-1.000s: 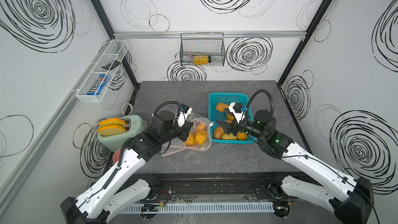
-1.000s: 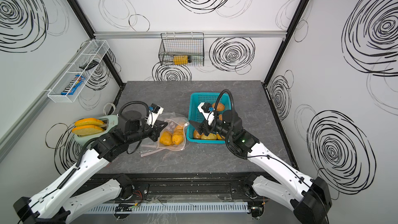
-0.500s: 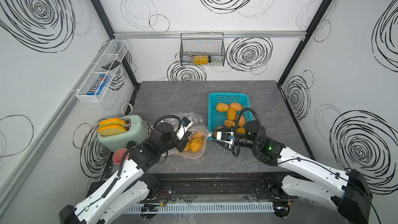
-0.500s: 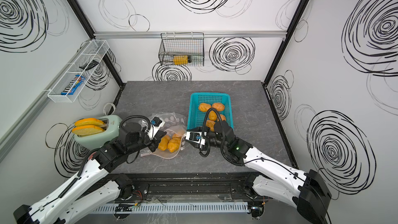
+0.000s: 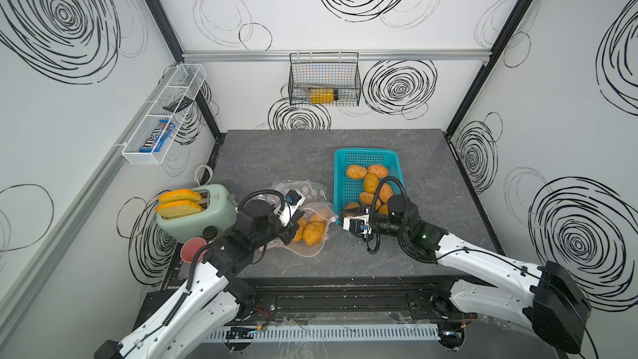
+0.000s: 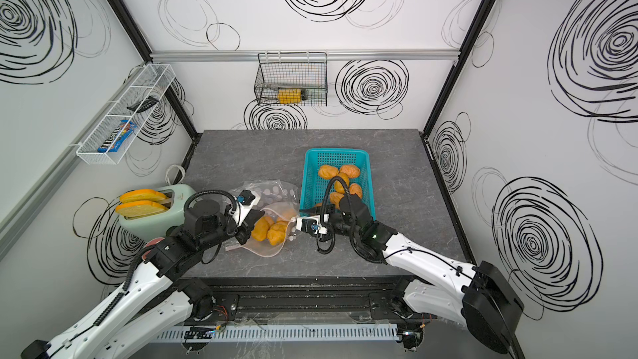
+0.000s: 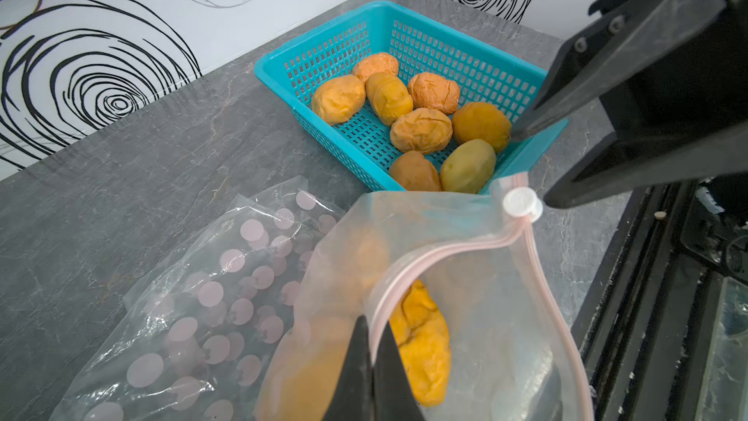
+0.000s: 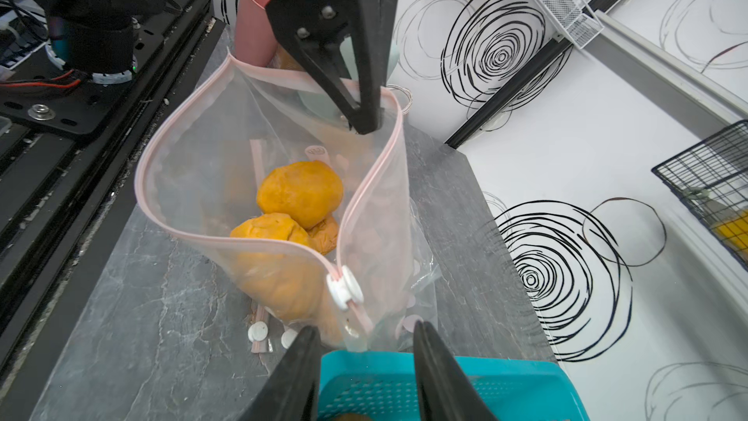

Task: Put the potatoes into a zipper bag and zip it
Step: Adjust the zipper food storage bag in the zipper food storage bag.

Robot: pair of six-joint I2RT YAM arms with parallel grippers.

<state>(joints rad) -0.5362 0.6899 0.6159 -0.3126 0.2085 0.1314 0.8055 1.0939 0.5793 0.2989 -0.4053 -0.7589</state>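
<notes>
Supporting surface: grey marbled tabletop (image 5: 276, 153), a black rail along its front edge.
Room: white walls (image 5: 345, 12) scrawled with black swirls. A black wire basket (image 5: 324, 77) on the back wall holds a yellow item, and a white mesh shelf (image 5: 165, 115) on the left wall holds a blue candy packet.
Zipper bag (image 8: 194, 155): clear with a pink track, standing on the table just beside the teal basket, mouth gaping. Its white slider (image 8: 344, 287) sits at the end nearest that basket.
Potatoes in the bag (image 8: 299, 192): at least three orange-brown ones at the bottom.
Teal basket (image 5: 366, 151): perforated plastic.
Potatoes in the basket (image 7: 421, 131): eight show in the left wrist view, one of them yellow-green.
Dotted bag (image 7: 226, 297): clear with pink spots, lying flat against the zipper bag.
Toaster (image 5: 203, 212): pale green, two toast slices (image 5: 179, 202) in its slots, beside the table's left edge.
Left gripper (image 7: 372, 326): clenched on the bag's track, away from the slider.
Right gripper (image 8: 364, 332): jaws apart, grasping nothing, tips just short of the slider.
</notes>
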